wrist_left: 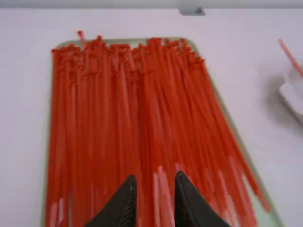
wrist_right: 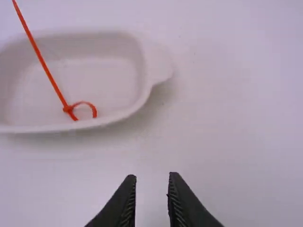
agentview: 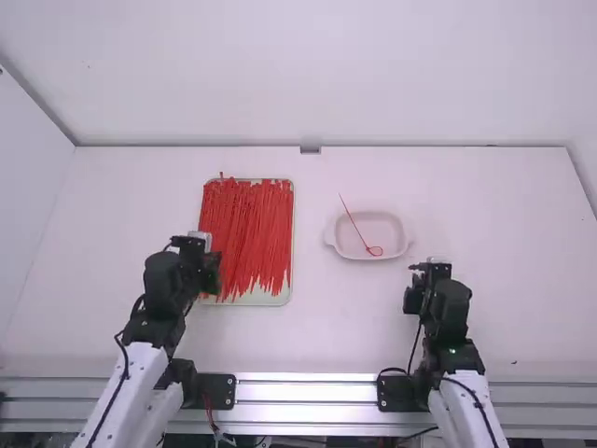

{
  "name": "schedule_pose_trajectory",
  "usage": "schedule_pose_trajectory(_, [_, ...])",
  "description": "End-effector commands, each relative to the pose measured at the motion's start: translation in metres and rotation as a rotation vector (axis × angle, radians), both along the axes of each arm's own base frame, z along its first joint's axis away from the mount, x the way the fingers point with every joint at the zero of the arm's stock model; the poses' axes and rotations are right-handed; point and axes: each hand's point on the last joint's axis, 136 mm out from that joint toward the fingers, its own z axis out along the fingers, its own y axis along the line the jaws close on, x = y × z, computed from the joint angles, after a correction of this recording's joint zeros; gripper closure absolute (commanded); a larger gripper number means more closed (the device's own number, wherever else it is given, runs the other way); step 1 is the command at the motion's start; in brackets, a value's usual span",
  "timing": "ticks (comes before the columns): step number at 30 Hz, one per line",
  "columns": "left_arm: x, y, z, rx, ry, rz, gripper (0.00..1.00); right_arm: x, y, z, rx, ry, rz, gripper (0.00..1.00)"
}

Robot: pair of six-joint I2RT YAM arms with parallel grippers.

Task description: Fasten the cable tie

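Observation:
A thick pile of straight red cable ties [agentview: 247,233] [wrist_left: 137,109] lies on a pale tray [agentview: 278,300] [wrist_left: 230,126] left of the middle. One red cable tie [agentview: 359,227] [wrist_right: 80,109], closed into a small loop with a long tail, lies in a white dish [agentview: 401,233] [wrist_right: 156,71]. My left gripper [agentview: 207,266] [wrist_left: 154,187] hangs over the near end of the pile, narrowly open with nothing held. Short of the dish, over bare table, my right gripper [agentview: 431,273] [wrist_right: 151,184] is narrowly open, with nothing between its fingers.
The looped tie's tail sticks up over the dish's far rim. Bare white table surrounds tray and dish, and a wall closes the far edge. A small grey bracket [agentview: 310,147] sits at the table's back edge.

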Motion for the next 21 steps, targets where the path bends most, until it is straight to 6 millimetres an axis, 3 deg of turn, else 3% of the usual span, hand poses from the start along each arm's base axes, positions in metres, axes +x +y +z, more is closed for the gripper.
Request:
schedule_pose_trajectory(1, [-0.006,0.018,-0.010,0.056,-0.006,0.090,0.84,-0.007,0.000,-0.011,0.000,0.000,-0.004,0.87])
schedule_pose_trajectory(8, [-0.026,0.033,-0.042,0.102,-0.006,0.166,0.98,0.000,0.000,0.013,0.001,-0.124,-0.004,1.00])
schedule_pose_trajectory(12, [-0.035,0.033,-0.059,0.102,-0.006,0.166,1.00,0.003,0.000,0.029,0.001,-0.193,-0.004,1.00])
schedule_pose_trajectory(21, [-0.029,0.033,-0.029,0.090,-0.147,0.173,1.00,0.006,0.000,0.060,0.001,-0.330,-0.004,1.00])
